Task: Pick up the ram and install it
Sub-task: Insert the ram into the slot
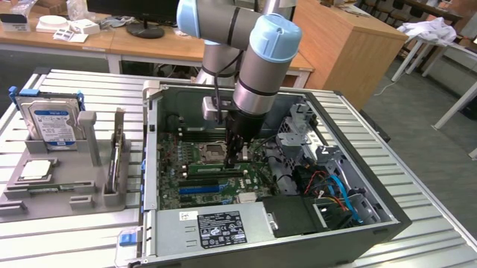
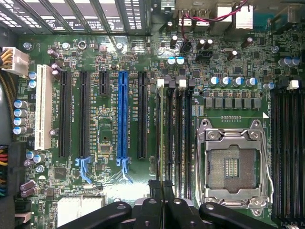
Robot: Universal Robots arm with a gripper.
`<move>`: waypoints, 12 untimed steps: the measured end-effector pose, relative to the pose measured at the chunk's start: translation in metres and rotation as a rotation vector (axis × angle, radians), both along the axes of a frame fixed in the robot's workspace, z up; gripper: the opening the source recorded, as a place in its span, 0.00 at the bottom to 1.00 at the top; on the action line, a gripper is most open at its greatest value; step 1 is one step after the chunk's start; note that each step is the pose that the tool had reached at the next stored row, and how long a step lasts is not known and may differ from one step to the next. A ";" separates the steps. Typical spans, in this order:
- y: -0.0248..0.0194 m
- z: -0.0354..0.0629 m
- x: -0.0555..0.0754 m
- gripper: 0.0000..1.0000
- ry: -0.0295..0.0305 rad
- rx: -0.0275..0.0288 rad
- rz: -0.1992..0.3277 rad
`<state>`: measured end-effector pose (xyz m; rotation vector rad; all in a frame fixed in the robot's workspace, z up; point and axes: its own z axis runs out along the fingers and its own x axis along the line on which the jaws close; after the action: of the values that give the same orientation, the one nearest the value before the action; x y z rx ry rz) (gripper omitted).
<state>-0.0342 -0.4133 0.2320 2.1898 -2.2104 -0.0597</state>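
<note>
My gripper (image 1: 237, 162) reaches down into the open computer case, just past the empty CPU socket (image 1: 214, 149). The ram (image 1: 212, 166) is a slim green stick lying along a memory slot on the motherboard (image 1: 186, 192), with the fingertips at one end of it. In the wrist view the two dark fingers (image 2: 153, 191) stand close together around a thin edge. That edge is the ram (image 2: 162, 138) seen from above, lined up over the memory slot furthest from the CPU socket (image 2: 233, 164). I cannot tell how deep it sits in the slot. The gripper (image 2: 162, 188) is shut on it.
The case walls (image 1: 153, 167), the power supply (image 1: 216, 226) and a drive cage with blue and orange cables (image 1: 339, 192) hem in the board. Long black and blue expansion slots (image 2: 123, 114) run beside the memory slots. A grey holder outside the case carries a hard drive (image 1: 51, 120) and a chip (image 1: 36, 170).
</note>
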 end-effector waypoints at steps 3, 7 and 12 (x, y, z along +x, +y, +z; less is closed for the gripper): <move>0.0000 -0.0006 0.000 0.12 -0.0001 0.0003 0.000; 0.0001 -0.0012 0.000 0.12 0.0000 0.0001 0.000; 0.0001 -0.0012 0.000 0.12 0.0000 0.0002 0.000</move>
<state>-0.0340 -0.4133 0.2308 2.1899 -2.2106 -0.0598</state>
